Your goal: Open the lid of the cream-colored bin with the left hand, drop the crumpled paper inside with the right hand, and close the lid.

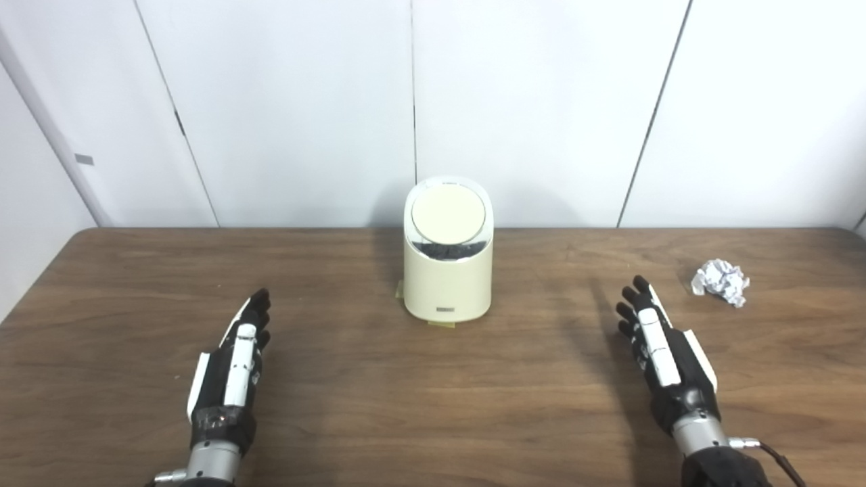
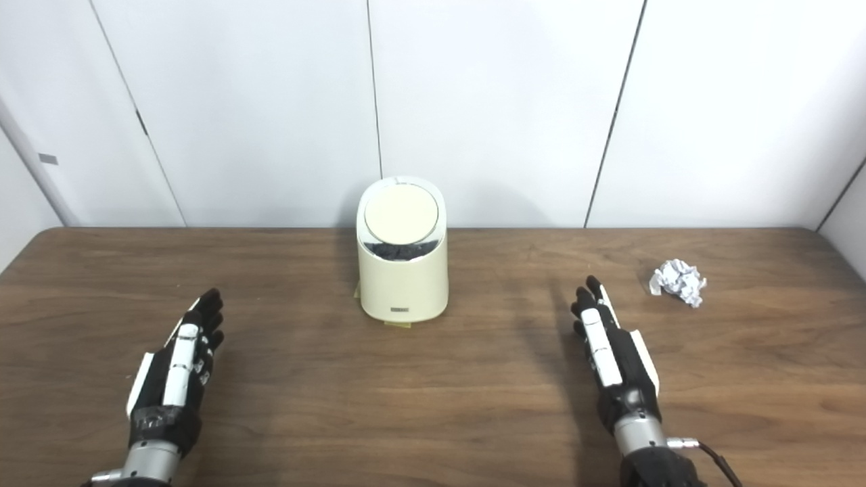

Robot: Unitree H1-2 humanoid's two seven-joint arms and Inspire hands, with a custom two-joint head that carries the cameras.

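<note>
Standing near the back middle of the brown wooden surface [image 1: 379, 406], the cream-colored cylindrical plastic bin [image 1: 447, 270] is seen with its round lid [image 1: 448, 213] down, a dark sliver showing under the lid's front edge; its contents cannot be told. The black-and-white left hand [image 1: 233, 365] is held flat with fingers spread, empty, and the bin lies ahead of it and to its right. The crumpled white paper ball [image 1: 721, 281] rests just ahead-right of the right hand [image 1: 659, 348], likewise spread and empty.
</note>
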